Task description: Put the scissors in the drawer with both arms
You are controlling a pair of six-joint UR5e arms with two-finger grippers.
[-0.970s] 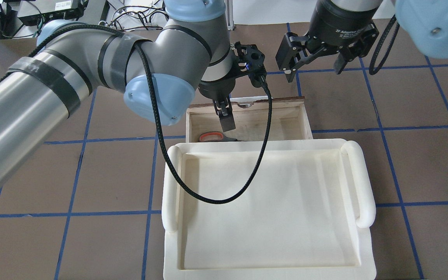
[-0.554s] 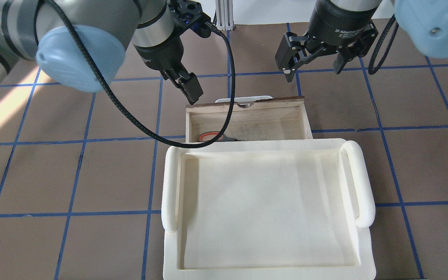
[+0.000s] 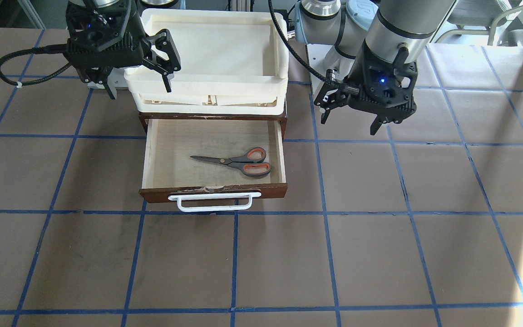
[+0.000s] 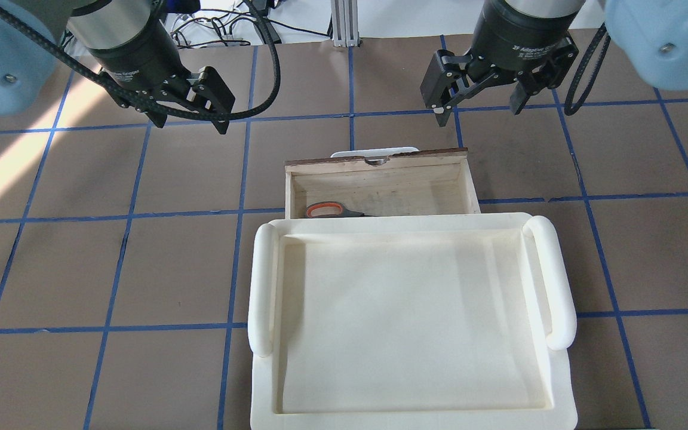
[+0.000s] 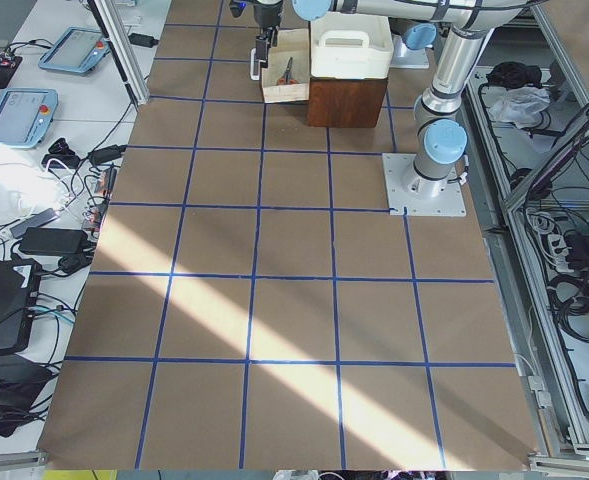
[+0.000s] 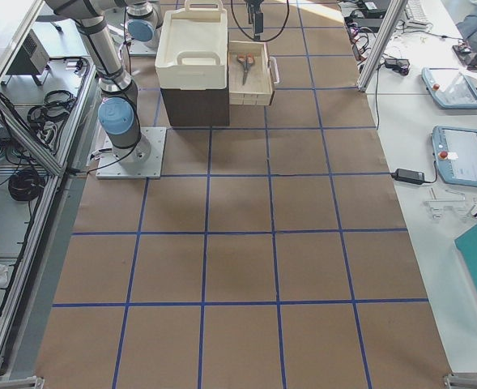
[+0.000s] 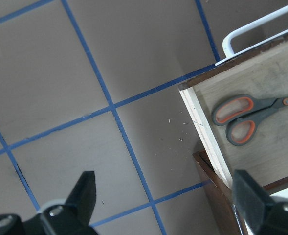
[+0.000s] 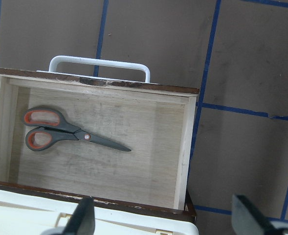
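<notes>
The scissors [image 3: 239, 161] lie flat on the pale floor of the open drawer [image 3: 152, 159], their orange-lined handles toward the robot's left. They also show in the overhead view [image 4: 332, 210] and in both wrist views [image 7: 241, 120] [image 8: 60, 134]. My left gripper [image 4: 190, 122] is open and empty, above the table to the left of the drawer and apart from it. My right gripper [image 4: 478, 110] is open and empty, above the table just beyond the drawer's front right corner. The drawer's white bar handle [image 3: 214, 203] is free.
A cream-white plastic tub [image 4: 260, 286] sits on top of the brown cabinet [image 3: 145, 120] that holds the drawer, and hides the drawer's rear part from above. The brown table is marked with blue tape lines [image 4: 141, 173].
My left gripper has left the drawer, where it hung over the scissors' handles, and swung up and to the left. The scissors stay in the drawer. The right arm has not moved.
</notes>
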